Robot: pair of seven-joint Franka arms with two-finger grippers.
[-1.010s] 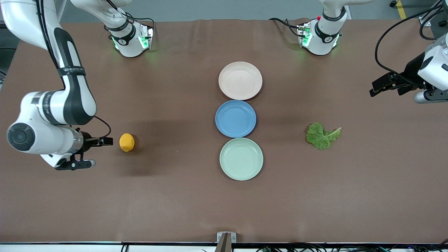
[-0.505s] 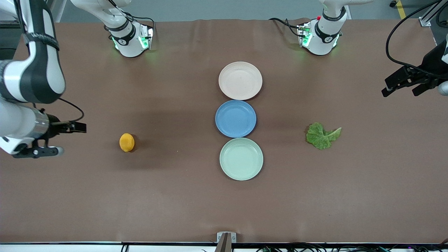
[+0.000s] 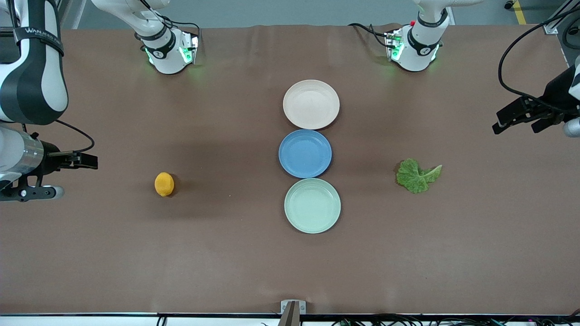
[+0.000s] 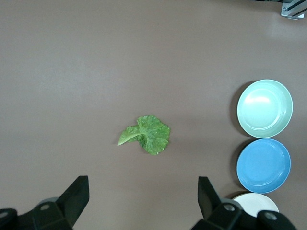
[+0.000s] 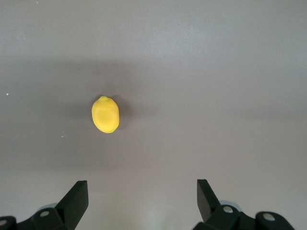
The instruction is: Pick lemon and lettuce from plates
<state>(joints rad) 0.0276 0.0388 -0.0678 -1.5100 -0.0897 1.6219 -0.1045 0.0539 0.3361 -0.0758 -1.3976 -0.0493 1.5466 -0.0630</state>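
Note:
The lemon (image 3: 164, 184) lies on the bare table toward the right arm's end; it also shows in the right wrist view (image 5: 105, 114). The lettuce (image 3: 417, 175) lies on the bare table toward the left arm's end, seen too in the left wrist view (image 4: 146, 135). The beige-pink plate (image 3: 311, 104) and the mint green plate (image 3: 312, 205) are empty. My right gripper (image 3: 87, 160) is open and empty, up over the table's end, apart from the lemon. My left gripper (image 3: 509, 118) is open and empty, up over the other end, apart from the lettuce.
An empty blue plate (image 3: 305, 153) lies between the two task plates in a row down the table's middle. The two arm bases (image 3: 168, 50) (image 3: 414, 47) stand along the edge farthest from the front camera. A small bracket (image 3: 292, 308) sits at the nearest edge.
My right gripper has drawn away from the lemon toward its end of the table and risen. My left gripper has pulled back toward its own end. Lemon, lettuce and plates have not moved.

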